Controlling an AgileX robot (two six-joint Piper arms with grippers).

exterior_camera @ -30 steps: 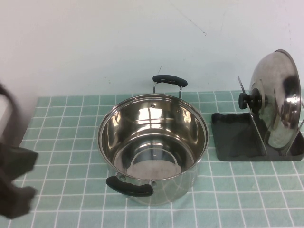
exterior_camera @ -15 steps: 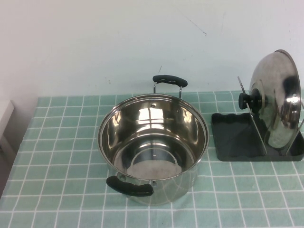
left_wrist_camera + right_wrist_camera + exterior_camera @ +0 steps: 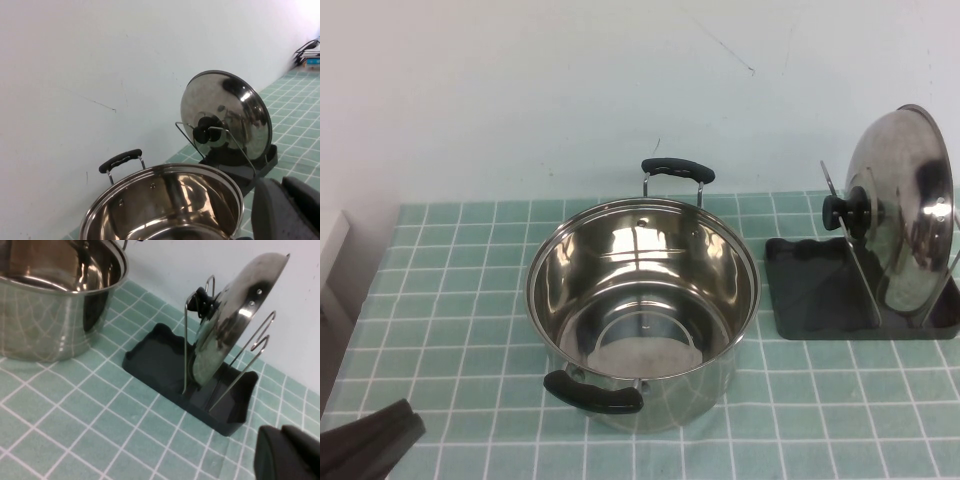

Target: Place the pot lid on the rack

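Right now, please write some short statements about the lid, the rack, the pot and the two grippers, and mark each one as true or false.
1. The pot lid stands on edge in the rack. True.
2. The lid's black knob faces away from the pot. False: the knob faces toward the pot.
3. The pot is uncovered. True.
4. The left gripper holds the lid. False: it is at the table's near left corner, far from the lid.
5. The right gripper grips a rack wire. False: it sits apart from the rack, touching nothing.
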